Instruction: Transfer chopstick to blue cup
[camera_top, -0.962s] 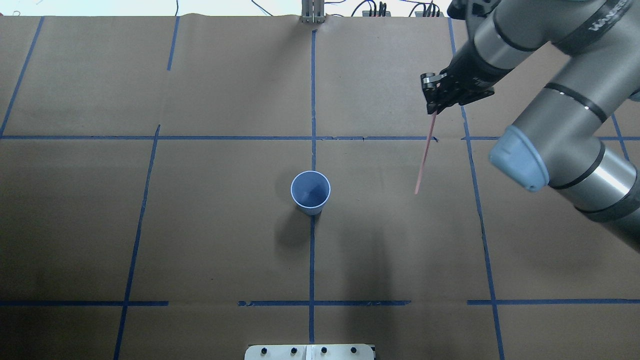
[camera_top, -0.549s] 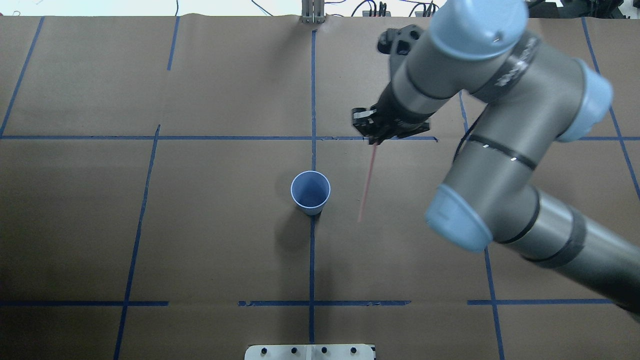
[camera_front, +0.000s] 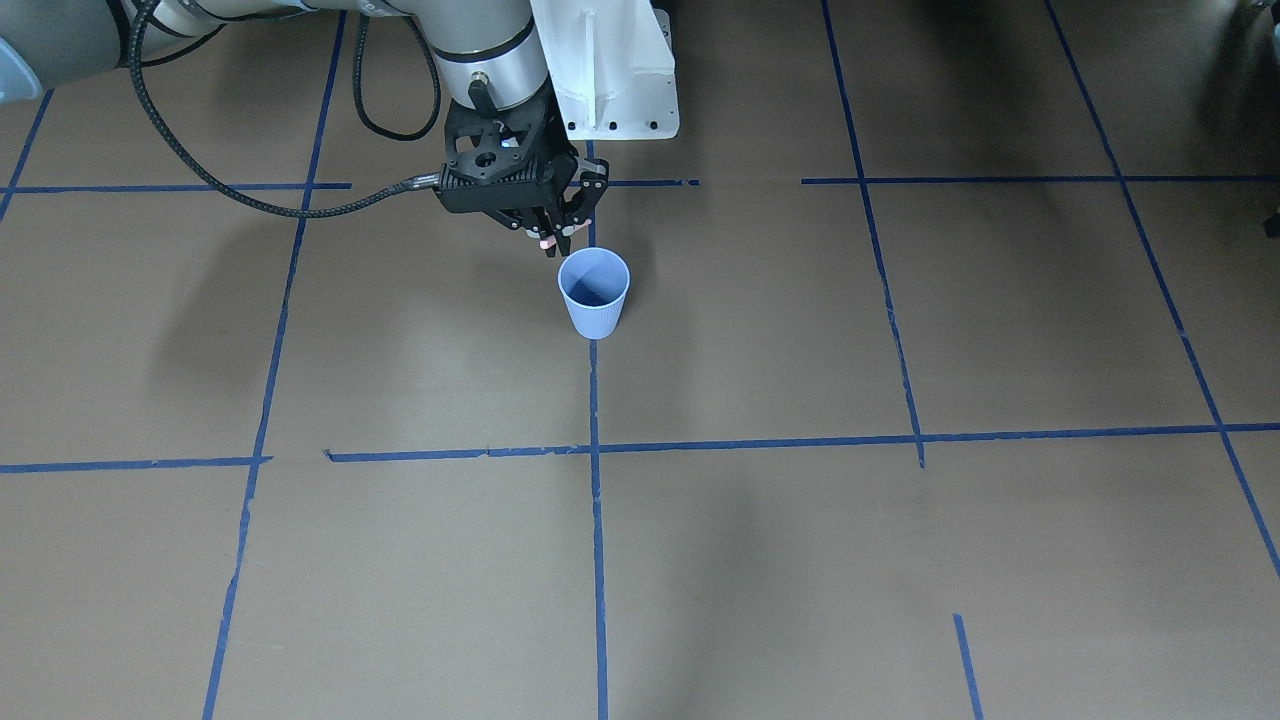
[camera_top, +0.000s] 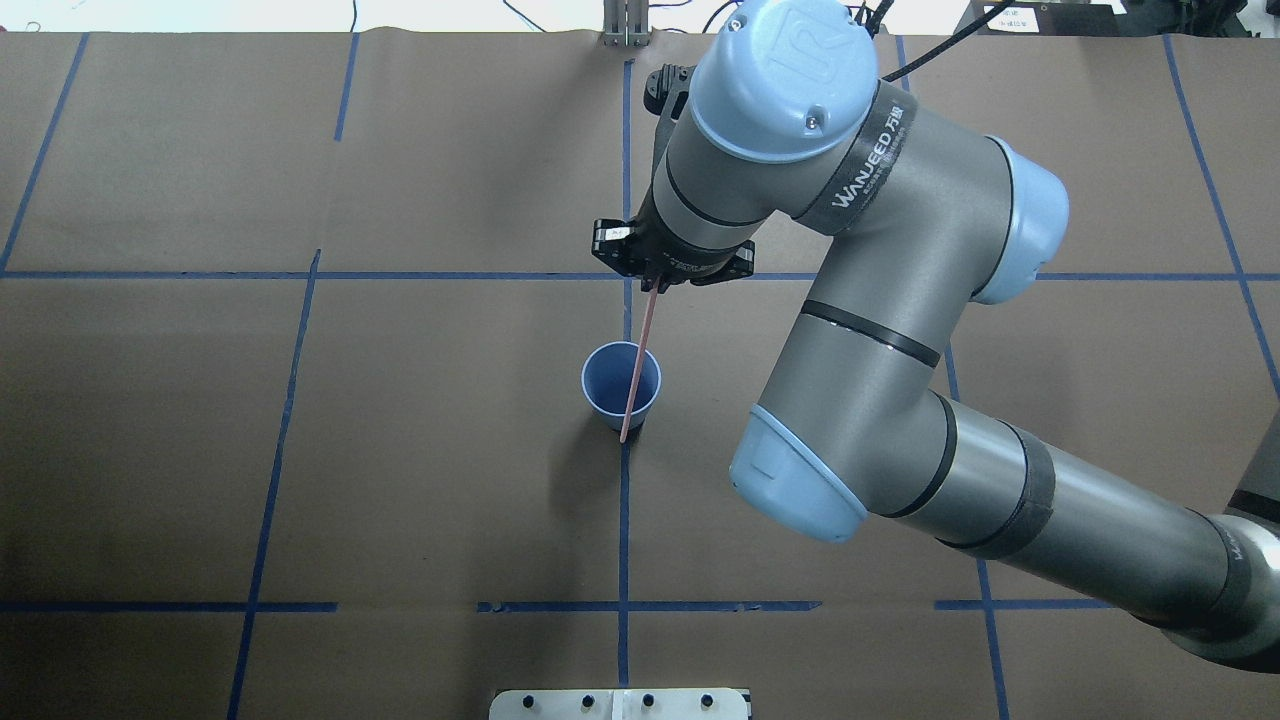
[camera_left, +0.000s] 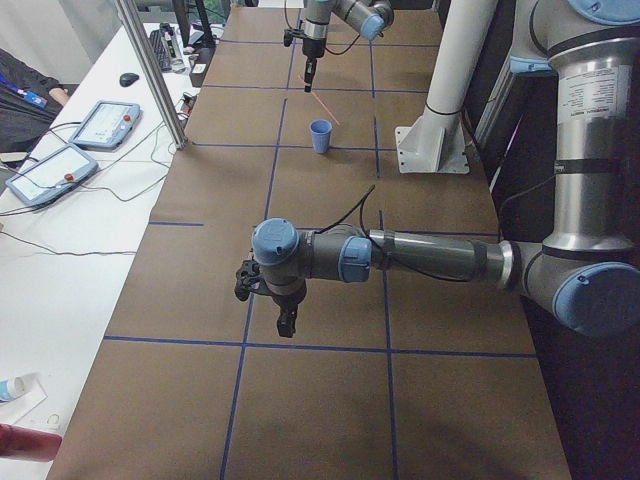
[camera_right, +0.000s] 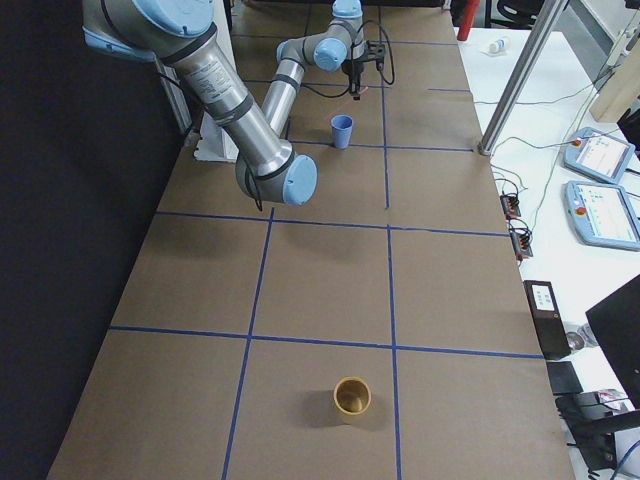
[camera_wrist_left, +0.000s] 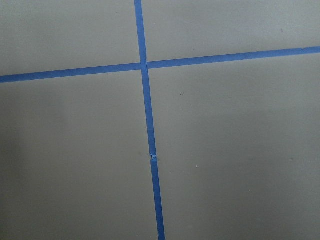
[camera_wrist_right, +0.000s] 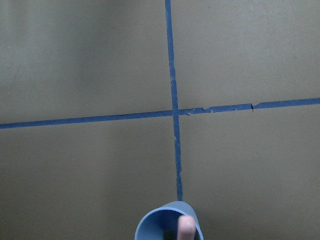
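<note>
Overhead, the chopstick (camera_top: 637, 365) crosses the blue cup (camera_top: 605, 387); tip's height unclear.

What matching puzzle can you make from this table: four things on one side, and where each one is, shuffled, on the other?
Things:
1 chopstick
2 blue cup
3 tan cup
4 left gripper

Places:
A alone, far off to the robot's right
B pinched in the right gripper
C upright on the middle tape line
D over brown paper near a tape crossing

Pairs: 1-B, 2-C, 3-A, 4-D.
</note>
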